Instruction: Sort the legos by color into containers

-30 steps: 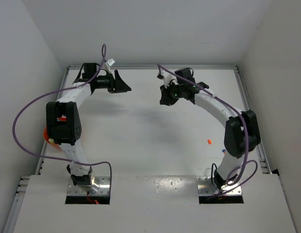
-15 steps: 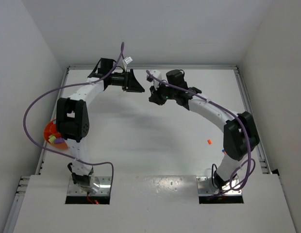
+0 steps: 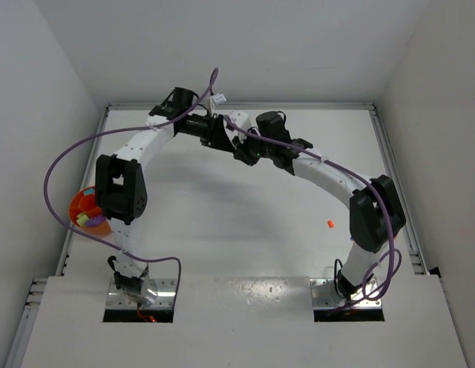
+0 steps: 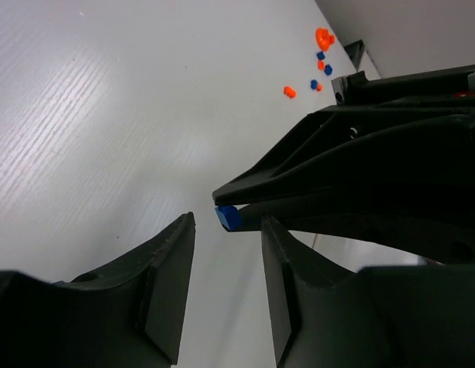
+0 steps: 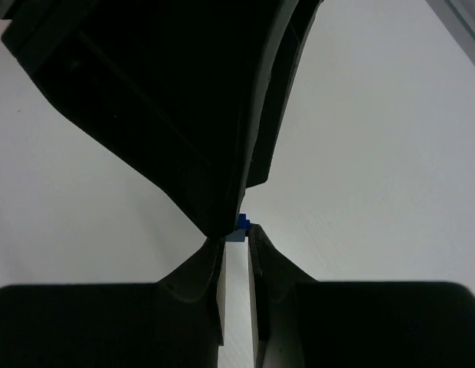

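Closing in for a handover — left gripper [image 3: 220,138] has swung across to the right gripper [image 5: 236,239] | right fingers pinch a blue brick [image 4: 227,217] at their tips | left fingers narrowing, brick between them, ungripped | bowl [image 3: 73,208] well behind — likely next stop.

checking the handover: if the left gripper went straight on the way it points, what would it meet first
The blue lego pinched in the right gripper, directly ahead of the open left gripper, though depth is unclear.
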You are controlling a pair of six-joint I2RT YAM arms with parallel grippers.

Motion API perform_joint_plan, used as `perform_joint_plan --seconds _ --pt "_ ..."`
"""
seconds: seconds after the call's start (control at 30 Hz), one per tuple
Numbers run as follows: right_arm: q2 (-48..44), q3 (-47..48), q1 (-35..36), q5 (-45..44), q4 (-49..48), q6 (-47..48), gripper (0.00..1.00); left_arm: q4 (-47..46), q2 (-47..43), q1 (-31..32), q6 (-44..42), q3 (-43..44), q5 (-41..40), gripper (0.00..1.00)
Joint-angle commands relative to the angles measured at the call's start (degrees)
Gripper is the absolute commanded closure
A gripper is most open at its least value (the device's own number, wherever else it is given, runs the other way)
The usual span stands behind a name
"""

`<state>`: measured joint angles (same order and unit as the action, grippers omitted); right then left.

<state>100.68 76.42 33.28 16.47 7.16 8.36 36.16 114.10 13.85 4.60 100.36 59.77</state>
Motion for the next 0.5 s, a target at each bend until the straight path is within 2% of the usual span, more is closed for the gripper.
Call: perform_joint_plan --seconds 0.0,0.47 --pt "0.30 2.42 0.74 -1.61 -3.47 0.87 1.00 5.58 0.94 0.74 -5.91 1.86 -0.18 0.54" --pt "0.30 1.71 1.26 -0.91 -3.38 1.40 1.00 7.34 2.00 0.66 -7.68 3.00 0.53 0.55"
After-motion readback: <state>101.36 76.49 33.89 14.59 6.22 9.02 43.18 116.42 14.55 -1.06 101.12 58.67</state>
